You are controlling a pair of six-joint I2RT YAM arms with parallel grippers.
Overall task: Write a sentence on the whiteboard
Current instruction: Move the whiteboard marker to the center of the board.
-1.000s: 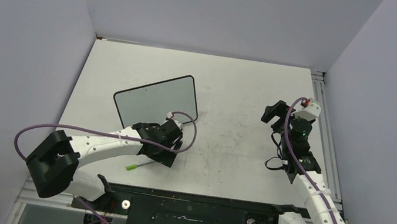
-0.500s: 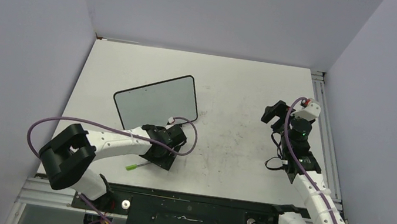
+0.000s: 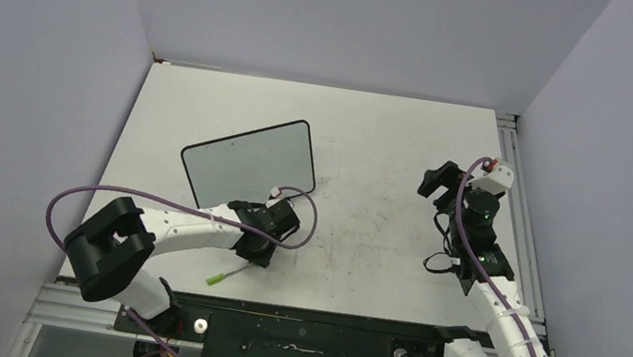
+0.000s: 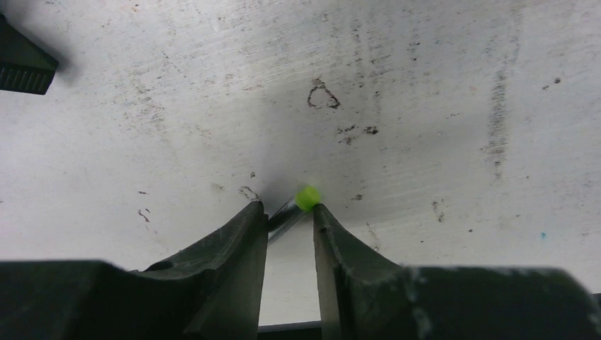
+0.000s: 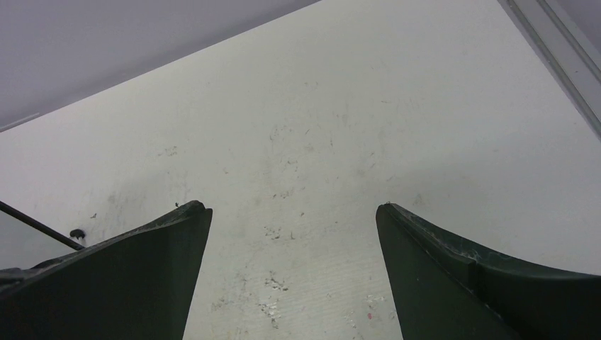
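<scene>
**Desk:** What is the top camera showing?

**Photographer:** The whiteboard (image 3: 249, 161) is sitting left of centre on the table (image 3: 374, 149), and no lettering can be made out on its face from here. The left fingers (image 3: 256, 252) are reaching down onto a green-ended marker (image 3: 212, 279) lying just in front of the board, near the table's front edge. The right fingers (image 3: 429, 181) are hanging wide apart, well off to the right, gripping nothing.

**Desk:** And the left wrist?

**Photographer:** It is giving what the top view is hiding. The fingers are standing close either side of the marker (image 4: 307, 197), its green end poking out between the tips. I cannot tell whether they are already pinching it. The pick-up looks like the step in hand. It wants a square squeeze across the barrel and a straight lift, so the thin marker is not rolling or pivoting.

**Desk:** Right wrist?

**Photographer:** The fingers (image 5: 461, 276) are spread wide over scuffed table. A thin dark edge at far left is probably the whiteboard (image 5: 35, 222).
</scene>
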